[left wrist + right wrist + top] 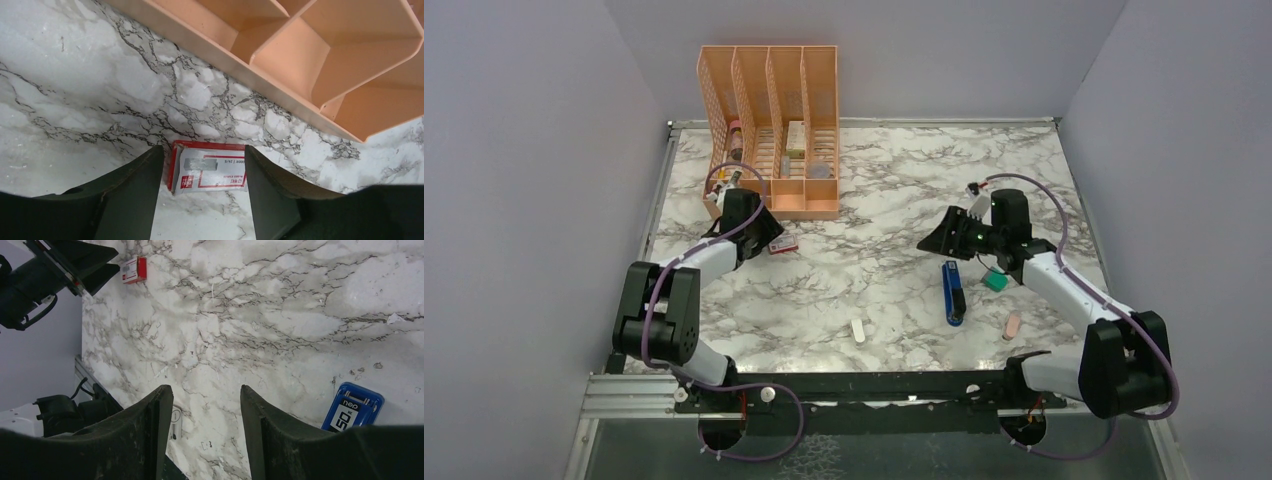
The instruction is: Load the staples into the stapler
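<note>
Blue stapler (953,292), just one, lies flat on the marble table (874,190) beside the bent right arm. The right gripper (939,238) hangs just past it, partly open and empty. Further out, the left arm stretches forward with the left gripper (202,151) low, jaws parted either side of the single box of staples (210,173) beside one orange organizer (821,75).

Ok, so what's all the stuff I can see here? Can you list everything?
organizer: one, peach, back left of the table, with a few items inside too small to name
staples box: one, red with a pale label, just in front of the organizer
stapler: one, blue and black, right of centre
block: one, teal, beside the stapler
eraser: one, pink, near right
small piece: one, white, near middle
table: one, white-grey marble
left gripper: one, black, open, at the staples box
right gripper: one, black, open, over bare marble
</note>
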You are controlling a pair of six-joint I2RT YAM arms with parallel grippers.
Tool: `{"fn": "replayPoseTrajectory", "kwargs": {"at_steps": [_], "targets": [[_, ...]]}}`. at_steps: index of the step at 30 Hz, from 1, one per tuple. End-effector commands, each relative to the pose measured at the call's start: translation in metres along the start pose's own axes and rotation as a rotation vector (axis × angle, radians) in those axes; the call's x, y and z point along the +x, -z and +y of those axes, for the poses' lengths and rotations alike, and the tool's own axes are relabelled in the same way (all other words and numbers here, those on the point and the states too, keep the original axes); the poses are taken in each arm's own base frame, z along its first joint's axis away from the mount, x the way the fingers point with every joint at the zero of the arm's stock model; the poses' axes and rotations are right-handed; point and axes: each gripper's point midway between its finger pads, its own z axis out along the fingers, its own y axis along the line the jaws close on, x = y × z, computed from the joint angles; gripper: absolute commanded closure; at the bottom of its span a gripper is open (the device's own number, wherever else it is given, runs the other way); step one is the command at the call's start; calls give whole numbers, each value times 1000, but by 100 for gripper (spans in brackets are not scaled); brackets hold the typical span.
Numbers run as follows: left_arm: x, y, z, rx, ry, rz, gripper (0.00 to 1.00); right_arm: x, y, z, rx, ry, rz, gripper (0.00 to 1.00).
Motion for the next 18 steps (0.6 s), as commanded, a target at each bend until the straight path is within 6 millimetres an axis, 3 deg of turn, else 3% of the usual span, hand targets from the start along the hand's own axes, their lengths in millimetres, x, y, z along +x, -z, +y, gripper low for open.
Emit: {"fn": "replayPoseTrajectory", "kwargs": {"at_steps": [1,9,18], "targets": [[-15,-6,-10,25,-25,-48,42,-6,-4,6,-32,42,-1,44],[10,-11,-8,47,-75,28,53,0,-8,4,-29,42,12,48],[37,-6,-24,110,-160,87,55,1,-9,6,-23,57,11,50]]}}
